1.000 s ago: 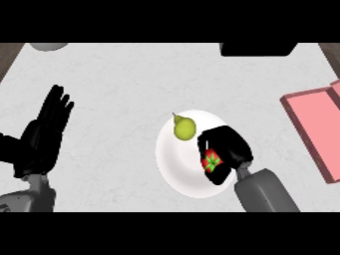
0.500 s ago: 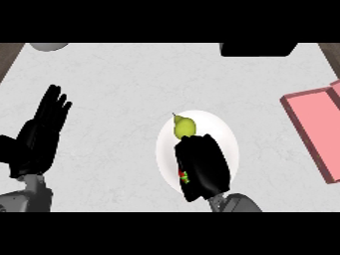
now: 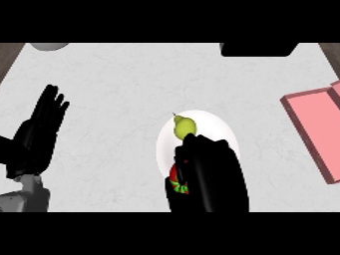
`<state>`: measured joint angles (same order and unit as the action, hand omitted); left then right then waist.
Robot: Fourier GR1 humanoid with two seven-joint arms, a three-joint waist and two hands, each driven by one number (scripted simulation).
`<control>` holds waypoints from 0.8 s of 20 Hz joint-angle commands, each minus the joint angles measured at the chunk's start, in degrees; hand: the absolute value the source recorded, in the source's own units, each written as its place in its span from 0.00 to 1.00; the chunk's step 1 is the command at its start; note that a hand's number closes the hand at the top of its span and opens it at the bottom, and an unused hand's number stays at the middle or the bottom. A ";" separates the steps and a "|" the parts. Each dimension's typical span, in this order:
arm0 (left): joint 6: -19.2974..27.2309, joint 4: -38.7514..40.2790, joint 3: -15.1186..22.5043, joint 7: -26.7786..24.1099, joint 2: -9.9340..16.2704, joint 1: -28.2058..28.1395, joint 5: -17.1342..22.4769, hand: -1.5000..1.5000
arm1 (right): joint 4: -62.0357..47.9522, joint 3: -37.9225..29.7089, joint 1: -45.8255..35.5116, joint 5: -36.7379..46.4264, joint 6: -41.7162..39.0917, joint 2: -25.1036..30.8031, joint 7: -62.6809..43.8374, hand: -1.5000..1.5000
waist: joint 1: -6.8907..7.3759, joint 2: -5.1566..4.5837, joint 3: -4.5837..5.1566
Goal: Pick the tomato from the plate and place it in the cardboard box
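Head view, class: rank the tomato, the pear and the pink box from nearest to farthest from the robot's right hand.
1. Tomato: held above the plate, at the left edge of the right hand, mostly hidden by it.
2. Pear: on the plate's far part, just beyond the fingertips.
3. Pink box: off at the counter's right edge, clearly farthest.

Matt white plate (image 3: 223, 128), marbled counter (image 3: 128, 84)

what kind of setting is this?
Likely a kitchen counter: a pale marbled counter with wood edges, a white plate bearing a pear, a tomato held in the right hand above it, and a pink box at the right.
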<state>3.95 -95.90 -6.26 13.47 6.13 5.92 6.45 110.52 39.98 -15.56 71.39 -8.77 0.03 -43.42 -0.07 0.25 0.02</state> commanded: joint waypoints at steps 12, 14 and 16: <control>0.05 -1.06 2.54 -1.50 -1.60 -2.22 -1.88 0.50 | 10.55 -28.58 -5.97 -5.35 -6.89 6.27 -2.51 1.00 | 0.06 -0.26 -0.03; 1.71 -3.64 2.09 1.03 -2.13 -1.32 -1.32 0.50 | 7.61 -33.26 -7.88 -7.20 -6.97 7.93 -0.50 1.00 | 0.20 -0.24 -0.03; 0.84 -5.79 0.84 4.15 -0.05 -1.31 -0.35 0.50 | 4.47 -37.58 -9.60 -9.79 -6.51 8.37 0.65 1.00 | 0.37 -0.24 -0.04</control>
<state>4.98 -97.96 -4.94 14.49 5.09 5.59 5.29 118.32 9.98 -23.77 65.34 -15.47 6.19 -45.76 0.04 0.02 0.00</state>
